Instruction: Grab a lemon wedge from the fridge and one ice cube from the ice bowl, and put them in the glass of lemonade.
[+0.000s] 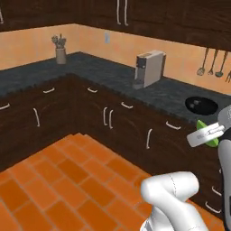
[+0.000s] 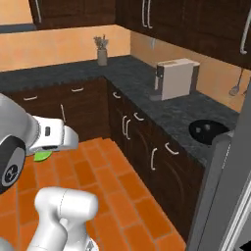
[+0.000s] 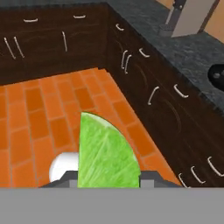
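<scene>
We see the dark speckled stone counter [image 1: 113,74] running well beyond the jaws, over dark wood cabinets [image 2: 147,147] and the orange brick-tiled floor [image 1: 58,180] far below them. On that counter, ahead of the jaws, stands a boxy silver coffee machine [image 2: 176,78], and nearer to them lies the wide shallow black ice bowl [image 1: 201,105]. Our jaws [image 3: 109,177] are closed narrowly on the small yellow-green lemon wedge [image 3: 105,155], held in the air
</scene>
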Robot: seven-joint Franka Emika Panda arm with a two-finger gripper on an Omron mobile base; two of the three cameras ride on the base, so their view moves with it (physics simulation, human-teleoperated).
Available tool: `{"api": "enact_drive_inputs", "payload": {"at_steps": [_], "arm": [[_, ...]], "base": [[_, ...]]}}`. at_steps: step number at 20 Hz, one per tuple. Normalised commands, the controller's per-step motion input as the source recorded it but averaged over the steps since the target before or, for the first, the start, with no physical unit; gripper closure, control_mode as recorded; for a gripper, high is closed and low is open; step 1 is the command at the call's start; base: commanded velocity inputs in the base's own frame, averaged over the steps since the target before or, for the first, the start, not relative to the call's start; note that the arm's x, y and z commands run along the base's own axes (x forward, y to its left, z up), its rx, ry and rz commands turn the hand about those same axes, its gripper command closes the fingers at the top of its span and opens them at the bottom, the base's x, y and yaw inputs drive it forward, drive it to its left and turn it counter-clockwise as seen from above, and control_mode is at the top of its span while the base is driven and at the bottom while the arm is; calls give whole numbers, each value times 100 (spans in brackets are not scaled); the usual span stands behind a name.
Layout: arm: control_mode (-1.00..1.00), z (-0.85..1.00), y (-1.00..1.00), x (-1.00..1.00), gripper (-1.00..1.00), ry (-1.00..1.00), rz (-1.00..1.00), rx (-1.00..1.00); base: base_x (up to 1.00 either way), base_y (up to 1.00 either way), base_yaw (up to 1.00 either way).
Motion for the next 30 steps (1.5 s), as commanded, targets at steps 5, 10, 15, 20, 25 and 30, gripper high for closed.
{"api": "enact_drive_inputs", "payload": {"at_steps": [5,10,15,20,25,30], "arm": [[100,0,0,0,100,0,0,0],[100,0,0,0,100,0,0,0],[100,0,0,0,100,0,0,0],[100,0,0,0,100,0,0,0],[100,0,0,0,100,0,0,0],[100,0,0,0,100,0,0,0]], "base": [[19,0,-89],[25,28,-88],[92,72,-43],[47,69,-63],[63,35,-64],[75,0,-8]]}}
